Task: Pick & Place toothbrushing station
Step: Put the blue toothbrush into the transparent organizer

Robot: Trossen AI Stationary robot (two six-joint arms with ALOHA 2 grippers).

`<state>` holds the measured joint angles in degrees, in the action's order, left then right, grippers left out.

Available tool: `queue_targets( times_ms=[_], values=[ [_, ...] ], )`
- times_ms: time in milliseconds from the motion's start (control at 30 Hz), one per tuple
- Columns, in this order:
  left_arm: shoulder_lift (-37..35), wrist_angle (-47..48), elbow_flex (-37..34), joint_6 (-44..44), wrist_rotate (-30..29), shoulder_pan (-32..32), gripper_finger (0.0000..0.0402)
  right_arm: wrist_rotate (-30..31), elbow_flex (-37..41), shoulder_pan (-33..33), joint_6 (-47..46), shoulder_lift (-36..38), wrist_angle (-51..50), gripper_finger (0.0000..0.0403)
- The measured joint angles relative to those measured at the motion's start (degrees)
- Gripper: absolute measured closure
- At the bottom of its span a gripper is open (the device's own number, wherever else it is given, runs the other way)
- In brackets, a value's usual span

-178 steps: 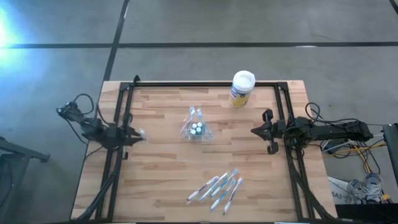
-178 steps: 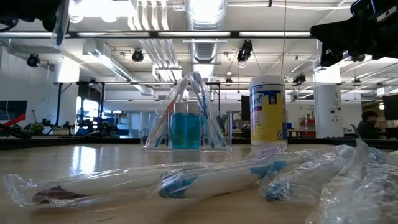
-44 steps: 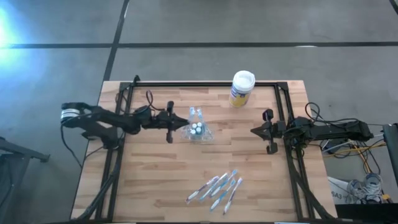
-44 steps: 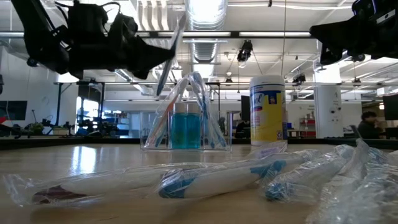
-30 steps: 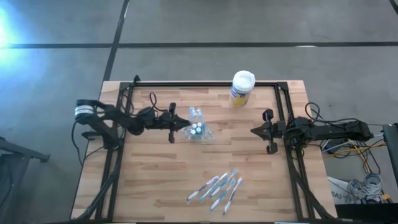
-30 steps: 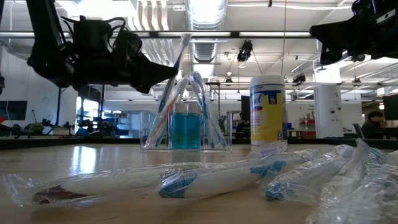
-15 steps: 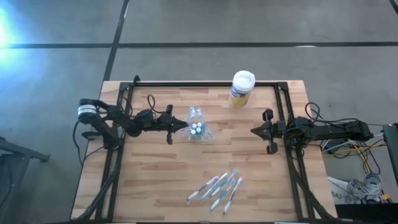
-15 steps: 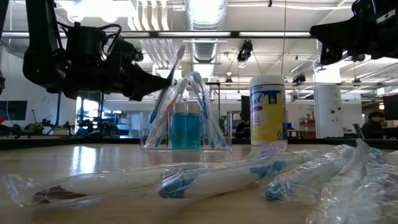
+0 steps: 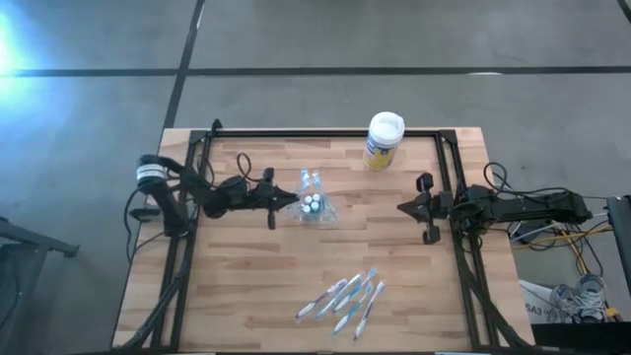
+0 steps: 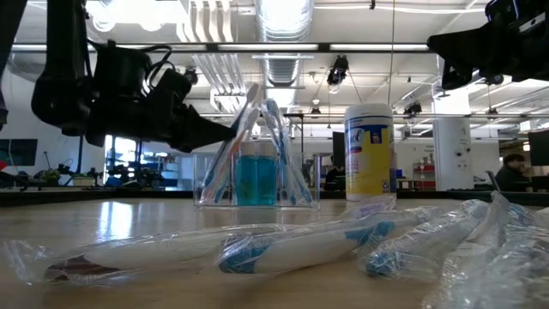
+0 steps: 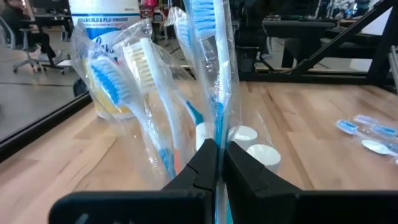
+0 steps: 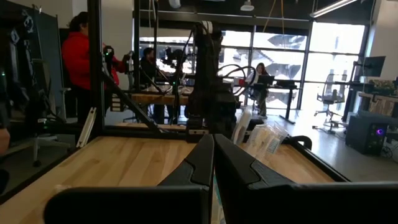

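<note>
The clear plastic holder [image 9: 314,205] stands mid-table on its base, with teal-filled tubes [image 10: 257,178] and wrapped toothbrushes leaning inside. At its left side my left gripper [image 9: 291,201] is shut on one wrapped toothbrush [image 10: 246,105], whose blue bristle head [image 11: 204,18] points up. Several more wrapped toothbrushes [image 9: 345,296] lie flat near the table's front edge. At the right edge my right gripper [image 9: 406,207] waits, shut and holding nothing. My left gripper pinches the wrapped toothbrush's handle [image 11: 217,121] between its two fingers, wrapper and all. The fingers [image 10: 219,130] reach in level from the table's left and lie across the brush. The brush stands steeply tilted, head up, among the holder's other brushes; the fingers hide its lower end.
A white-lidded canister [image 9: 383,140] with a yellow-blue label stands at the far edge, right of centre. A black frame [image 9: 325,133] runs along the table's far edge and down both sides. Bare wood lies between the holder and the loose brushes.
My left gripper has sunk toward the table beside the holder, staying shut on the toothbrush. The brush has come down with it, and its head now stands level with the tops of the brushes in the holder.
</note>
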<state>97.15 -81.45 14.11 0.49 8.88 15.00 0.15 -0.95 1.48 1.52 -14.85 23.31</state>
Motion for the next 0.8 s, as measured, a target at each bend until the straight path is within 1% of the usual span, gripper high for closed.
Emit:
queue_targets(
  times_ms=[300,500,600,800],
  values=[
    [5.63,-3.16,0.66,-1.16,-1.14,-0.04,0.0384,-0.01,0.0,0.0,0.02,-0.74,0.0,0.0394],
    [7.04,-4.72,1.07,-2.43,-1.3,-0.04,0.0383,0.01,0.0,-0.02,0.0,-0.7,0.01,0.0394],
    [6.52,-4.36,1.05,-2.86,-1.4,-0.04,0.0367,0.01,0.0,-0.02,0.0,-0.7,0.02,0.0394],
    [4.89,-3.8,0.96,-3.71,-1.28,-0.04,0.032,0.01,0.0,-0.01,0.01,-0.72,0.01,0.0394]
  ],
)
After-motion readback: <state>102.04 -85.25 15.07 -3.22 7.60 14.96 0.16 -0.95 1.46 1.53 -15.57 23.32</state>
